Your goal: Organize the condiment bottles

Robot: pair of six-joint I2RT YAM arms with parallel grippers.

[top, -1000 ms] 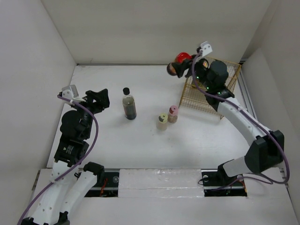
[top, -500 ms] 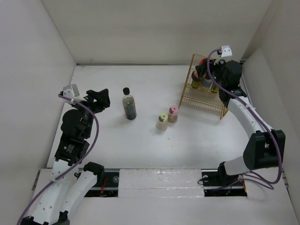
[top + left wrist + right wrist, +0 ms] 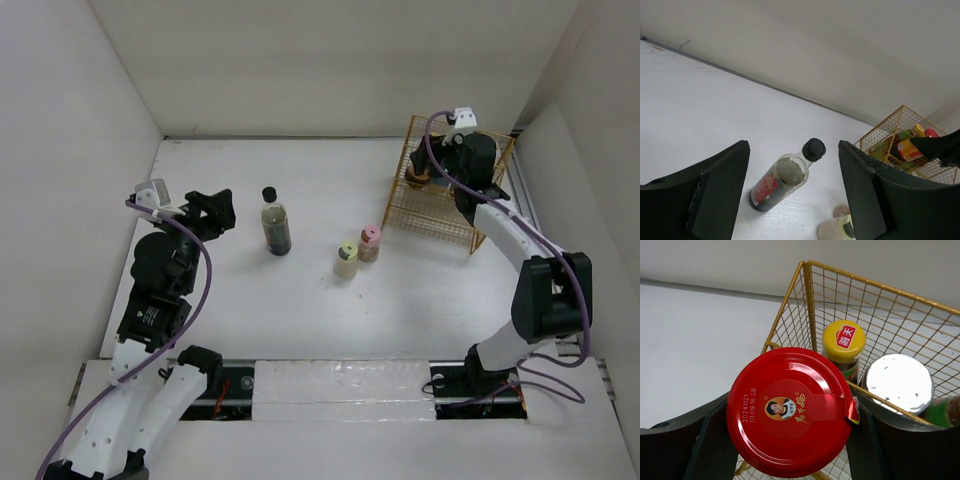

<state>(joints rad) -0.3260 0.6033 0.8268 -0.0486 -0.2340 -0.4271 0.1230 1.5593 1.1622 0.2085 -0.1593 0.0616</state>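
My right gripper [image 3: 428,168] [image 3: 790,432] is shut on the red-lidded jar [image 3: 790,410], held over the left corner of the gold wire basket [image 3: 452,205]. The basket holds a yellow-capped green-labelled bottle [image 3: 843,342], a silver-lidded jar [image 3: 897,382] and another green bottle [image 3: 946,412]. The tall dark black-capped bottle [image 3: 275,228] [image 3: 782,180] stands mid-table. My left gripper [image 3: 213,210] [image 3: 795,187] is open and empty, just left of it. The yellow-capped shaker [image 3: 346,259] and pink-capped shaker [image 3: 369,242] stand together right of the bottle.
White walls close in the table on the left, back and right. The basket [image 3: 890,145] sits in the far right corner against the right wall. The right arm's links reach along the table's right side.
My right gripper has carried the red-lidded jar from up and left of the basket rightward and down over the basket's left corner. The left arm has not moved.
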